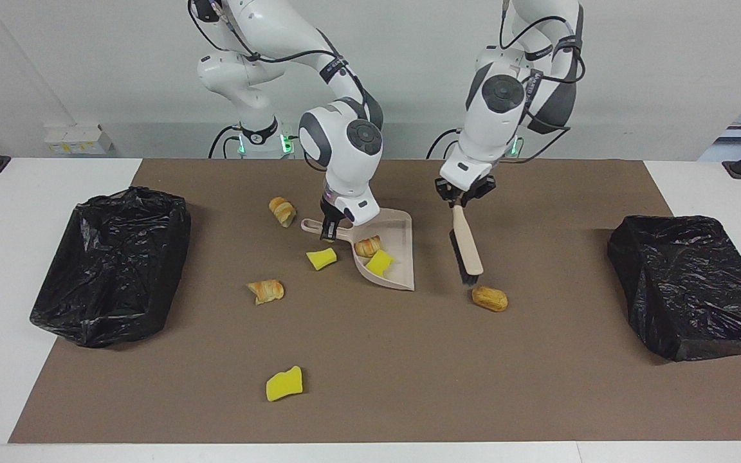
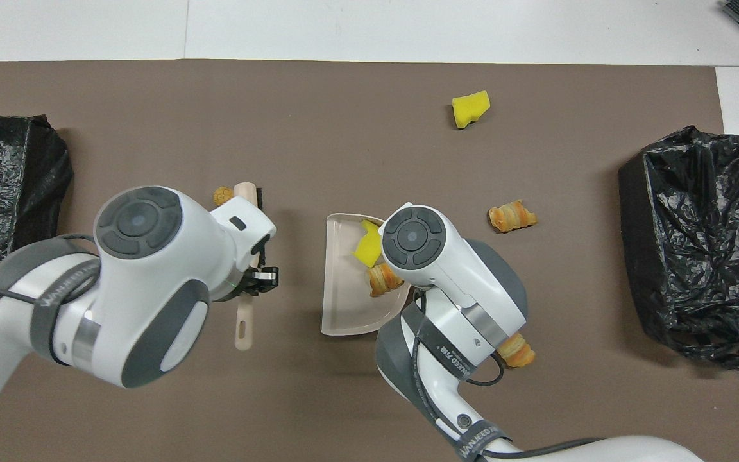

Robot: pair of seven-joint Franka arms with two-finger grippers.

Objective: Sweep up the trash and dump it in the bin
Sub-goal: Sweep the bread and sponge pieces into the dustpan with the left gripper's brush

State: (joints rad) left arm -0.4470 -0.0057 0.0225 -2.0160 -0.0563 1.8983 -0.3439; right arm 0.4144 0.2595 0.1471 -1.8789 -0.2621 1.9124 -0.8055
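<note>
Left end effector [image 1: 460, 199] clamped on brush [image 1: 466, 247] handle, hanging over mat [image 1: 377, 386], bristle tip just beside bread roll [image 1: 489, 298], contact not clear. Right end effector [image 1: 330, 226] clamped on dustpan [image 1: 390, 257] handle; pan mouth resting on mat, tilted, facing left end effector.

Trash: yellow sponge chunk [image 1: 380, 262] and croissant piece [image 1: 368, 245] in pan, directly below right end effector's wrist. Loose: sponge bit [image 1: 321, 258] just beside pan handle, croissant [image 1: 282, 211] near right end effector toward right arm's bin, croissant [image 1: 266, 290] a bit further out, sponge [image 1: 284, 383] well apart near table edge facing camera.

Risks: roll likely to spin or roll past brush tip if struck off-centre, missing pan mouth. Gap between roll and pan open, so long push needed; short stroke leaves it stranded. Pan tilt could spill the two pieces if lifted carelessly. Sponge bit beside handle sits at pan's back, hard to reach without repositioning.

Room: wide bare mat around both end effectors. Black-bagged bin [image 1: 113, 263] at right arm's end, another [image 1: 692, 286] at left arm's end, both well apart; clear paths.
</note>
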